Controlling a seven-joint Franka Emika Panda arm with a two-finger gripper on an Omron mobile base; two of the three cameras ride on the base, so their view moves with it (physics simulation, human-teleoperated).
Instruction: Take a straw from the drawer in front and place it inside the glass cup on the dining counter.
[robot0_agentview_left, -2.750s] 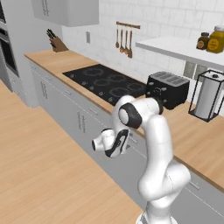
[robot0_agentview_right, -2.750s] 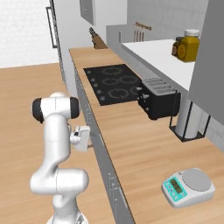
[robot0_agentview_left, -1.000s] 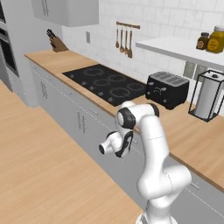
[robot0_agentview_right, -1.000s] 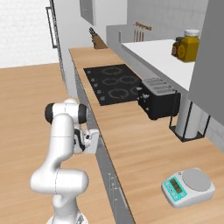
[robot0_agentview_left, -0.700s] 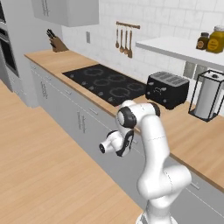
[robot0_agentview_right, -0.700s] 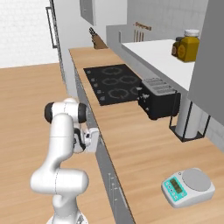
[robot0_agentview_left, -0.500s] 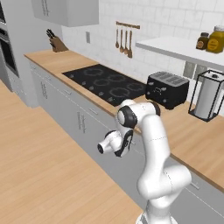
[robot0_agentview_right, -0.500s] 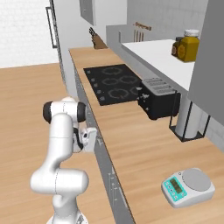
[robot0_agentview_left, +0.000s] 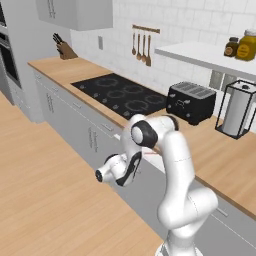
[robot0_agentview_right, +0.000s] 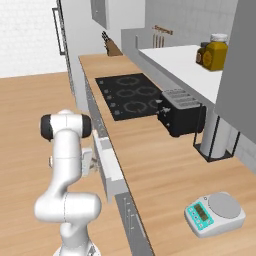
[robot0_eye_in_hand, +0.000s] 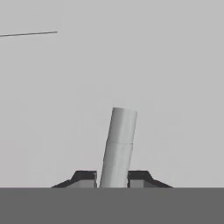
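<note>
The drawer (robot0_agentview_left: 159, 161) stands a little way out of the light-grey cabinet run, its white inside (robot0_agentview_right: 108, 161) showing under the counter edge. A thin red-pink straw (robot0_agentview_left: 150, 154) shows faintly inside it, by my elbow. My gripper (robot0_agentview_left: 132, 170) is level with the drawer front and is shut on the drawer's small silver bar handle (robot0_eye_in_hand: 119, 144), which rises between the two dark fingertips (robot0_eye_in_hand: 85, 176) in the hand view. From the right base view the hand (robot0_agentview_right: 88, 163) sits a little off the drawer front, with only its fingers reaching to the handle. The glass cup and the dining counter are out of view.
On the wood top lie a black cooktop (robot0_agentview_left: 120, 93), a black toaster (robot0_agentview_left: 194, 102), a paper towel holder (robot0_agentview_left: 237, 114), a knife block (robot0_agentview_left: 64, 49) and a kitchen scale (robot0_agentview_right: 215, 212). Jars (robot0_agentview_right: 214, 52) stand on a shelf. Open wood floor (robot0_agentview_left: 45, 200) lies behind my arm.
The jaws have shut on the handle. The hand has since drawn back from the cabinet, and the drawer has slid out a little with it.
</note>
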